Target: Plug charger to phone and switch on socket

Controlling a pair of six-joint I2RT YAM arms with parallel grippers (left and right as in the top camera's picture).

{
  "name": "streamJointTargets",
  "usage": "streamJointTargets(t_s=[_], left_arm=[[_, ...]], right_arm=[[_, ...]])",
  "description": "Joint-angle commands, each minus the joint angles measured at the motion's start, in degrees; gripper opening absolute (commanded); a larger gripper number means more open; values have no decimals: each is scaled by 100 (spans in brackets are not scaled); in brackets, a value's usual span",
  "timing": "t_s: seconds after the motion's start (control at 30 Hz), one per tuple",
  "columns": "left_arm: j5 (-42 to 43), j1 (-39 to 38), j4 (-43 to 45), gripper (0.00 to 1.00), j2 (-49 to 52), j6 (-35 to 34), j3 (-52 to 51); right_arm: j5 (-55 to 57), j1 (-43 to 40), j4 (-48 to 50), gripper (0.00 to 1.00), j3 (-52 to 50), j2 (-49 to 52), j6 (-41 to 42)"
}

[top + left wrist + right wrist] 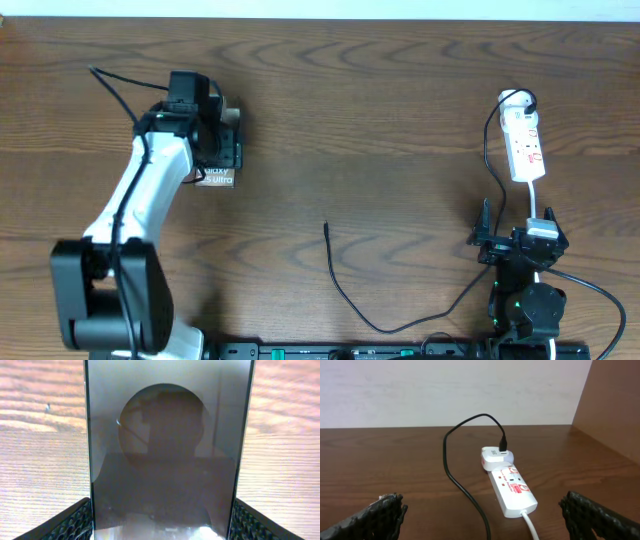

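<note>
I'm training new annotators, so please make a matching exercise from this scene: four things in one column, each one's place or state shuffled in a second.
Things:
1. phone
2. charger tip
3. socket
4. right gripper

Place or state:
A. open, nothing between its fingers
B. between the fingers of the left gripper
C. lying loose on the table, near the middle front
D. white, on the table's right side, a plug in one end

Pairs: 1-B, 2-C, 3-D, 4-A

A dark brown wood-grain worktop [400,110] spreads beneath and around the jaws. Ahead of the right jaws a plain white wall [420,390] rises from its far edge, and a brown wooden panel [615,405] stands to their right.
</note>
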Motion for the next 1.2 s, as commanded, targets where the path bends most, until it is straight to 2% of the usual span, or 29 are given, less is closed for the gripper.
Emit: streamJointTargets(t_s=[0.0,0.23,0.3,0.37,0.53,0.67,0.83,1.17], left_arm=[[496,4,0,7,-326,-138,109],[2070,57,74,8,-496,-439,109],[2245,87,107,7,-496,-442,109],[2055,131,79,7,-496,-435,109],[597,181,-417,7,-485,-378,107],[-214,181,-651,7,-461,-238,46],[-306,181,-518,7,-251,-238,-190],[-264,181,-472,7,973,-238,-278]], right_arm=[[39,101,-24,99,-7,-31,-48],[39,101,-24,99,-7,-31,-48],[37,101,-24,99,-7,-31,-48],[39,101,-24,99,-7,-31,-46],[37,101,-24,99,-7,-31,-48],[37,101,-24,99,-7,-31,-46],[39,101,-24,99,-7,-31,-46],[37,101,-24,99,-7,-31,-46]])
